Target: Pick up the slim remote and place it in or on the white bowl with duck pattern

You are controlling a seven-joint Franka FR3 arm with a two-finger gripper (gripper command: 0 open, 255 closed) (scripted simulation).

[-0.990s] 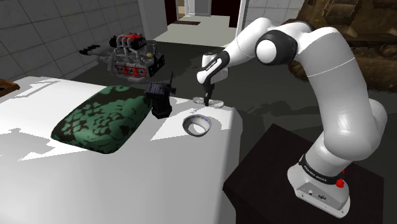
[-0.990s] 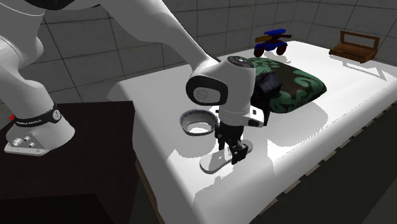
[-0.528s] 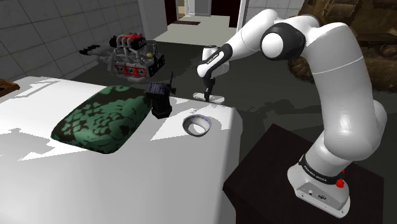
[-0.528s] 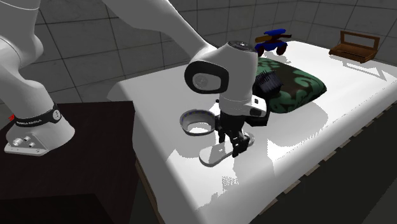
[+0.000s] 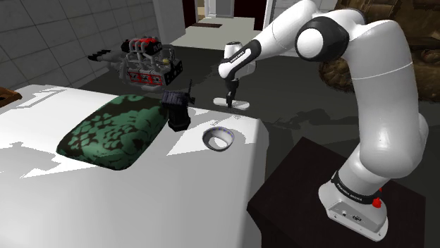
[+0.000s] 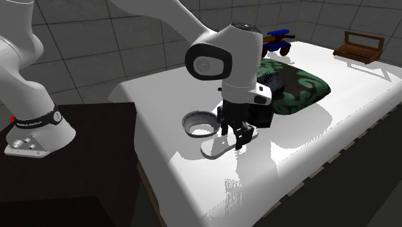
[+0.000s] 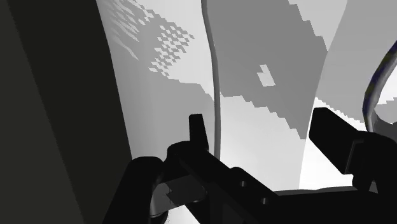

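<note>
A slim, pale remote [image 5: 237, 105] hangs level a little above the white bed, clasped across its width by my black gripper [image 5: 230, 97], which is shut on it. In the second exterior view the remote [image 6: 218, 148] casts a shadow on the sheet below, and the gripper [image 6: 238, 138] stands upright over it. In the wrist view the fingers [image 7: 198, 130] flank the remote [image 7: 273, 76]. The white bowl [image 5: 218, 139] with a dark patterned rim [image 6: 198, 121] sits on the bed just beside the gripper, toward the stand; its rim [image 7: 375, 95] shows beyond one finger.
A green patterned pillow [image 5: 113, 130] lies on the bed with a black boxy object [image 5: 176, 109] against it. A blue toy [image 6: 276, 40] and a wooden tray [image 6: 359, 46] sit at the far end. The bed's edge and dark floor lie close beyond the remote.
The gripper has risen with the remote in it, lifting it off the bed surface. The bowl and the other things have stayed put.
</note>
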